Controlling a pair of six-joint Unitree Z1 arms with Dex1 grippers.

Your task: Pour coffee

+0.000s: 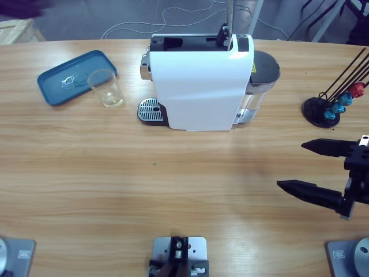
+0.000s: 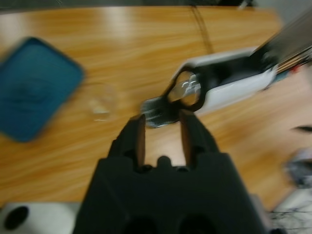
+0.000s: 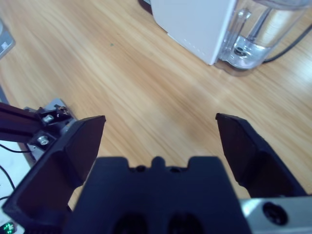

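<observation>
Nearest us, on the right, the right gripper [image 1: 314,167] hangs over bare table [image 1: 173,190] with its jaws spread wide, nothing between them. The left gripper [image 2: 162,134] looks down from high up; jaws a narrow gap apart, empty, and not visible from above. Further back stands the white machine [image 1: 199,81], drip grate [image 1: 150,109] at its left foot. Left of that, the glass [image 1: 106,88] sits upright, beside the blue tray [image 1: 52,81]. There's no coffee in it. It's light, slick and breakable, I'd say — grip mid-wall, gently. Far right, the capsule rack [image 1: 328,107].
</observation>
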